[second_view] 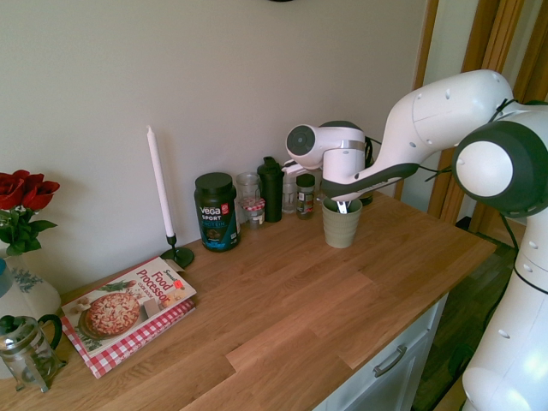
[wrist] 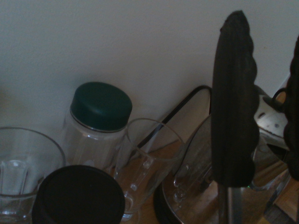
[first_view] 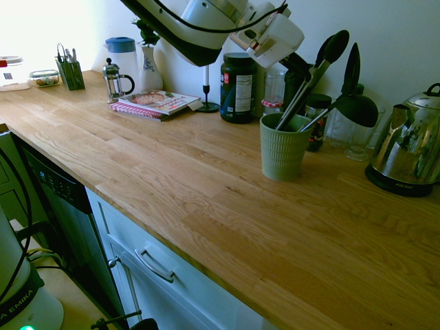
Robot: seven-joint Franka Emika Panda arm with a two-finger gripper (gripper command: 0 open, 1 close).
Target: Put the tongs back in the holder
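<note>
The sage-green ribbed holder stands on the wooden counter near the back wall. The tongs lean inside it, silver arms slanting up to the right and black tips at the top. A black ladle rests in the same cup. My gripper hangs just above the holder's rim, shut on the tongs' arms. In the wrist view one black tong tip rises close up and a second shows at the right edge.
A steel kettle stands right of the holder, with glasses and jars behind it. A dark supplement tub, a candle, a cookbook, a French press and a dark green caddy line the back left.
</note>
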